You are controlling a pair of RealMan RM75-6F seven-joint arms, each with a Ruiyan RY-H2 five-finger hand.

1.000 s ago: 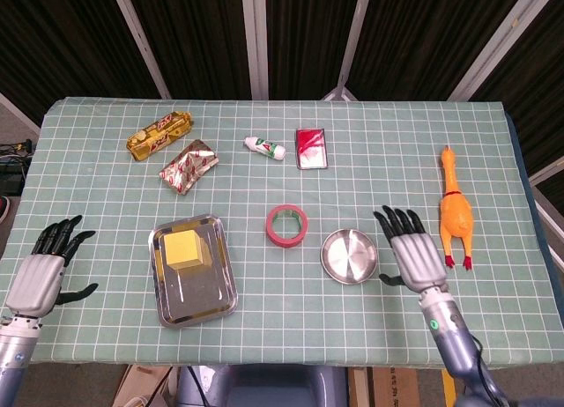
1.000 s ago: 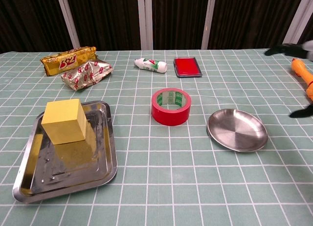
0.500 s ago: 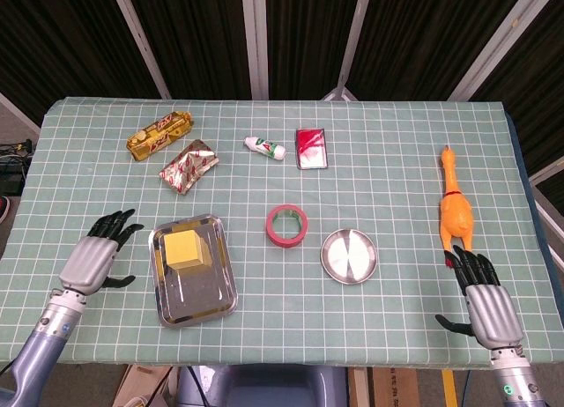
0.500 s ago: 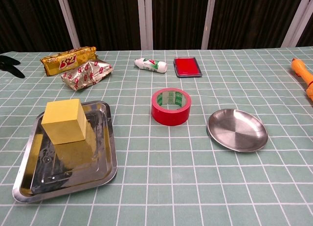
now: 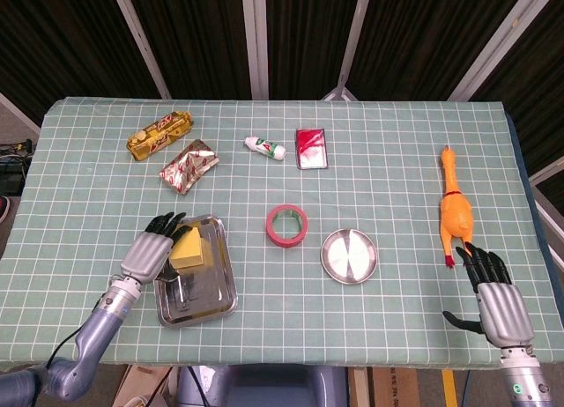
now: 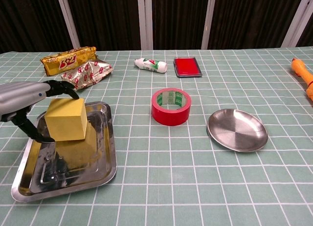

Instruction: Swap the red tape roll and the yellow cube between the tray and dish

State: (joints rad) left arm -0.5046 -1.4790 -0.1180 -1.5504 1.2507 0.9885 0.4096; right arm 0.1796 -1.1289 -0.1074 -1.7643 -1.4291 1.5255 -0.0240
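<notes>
- Sitting in the far half of the steel tray (image 6: 105, 155), the yellow cube (image 6: 67, 119) is showing matte, pale yellow faces with square edges, and its colour is mirroring in the tray floor.
- Reaching over the tray's left rim, the left hand (image 6: 24, 98) is spreading its dark fingers (image 6: 62, 87) around the cube's 9 o'clock side and top edge, with the thumb low against the front; the fingers are staying apart and whether they are actually gripping the cube cannot be told.
- Lying at the cube's 12 o'clock are a gold snack bar (image 5: 159, 134) and a crumpled foil wrapper (image 5: 188, 166).
- Standing on the cloth between tray and dish, at the tray's 2 o'clock, is the red tape roll (image 6: 170, 106), glossy red outside with a green-printed core.
- Lying beyond the roll are a small white tube (image 5: 265, 147) and a red tin (image 5: 310, 148).
- Resting at the roll's 4 o'clock is the round steel dish (image 5: 350, 255), holding nothing.
- Lying at the table's right edge is a rubber chicken (image 5: 454, 212).
- Hovering at the chicken's 5 o'clock, the right hand (image 5: 494, 299) is holding nothing, fingers spread.
</notes>
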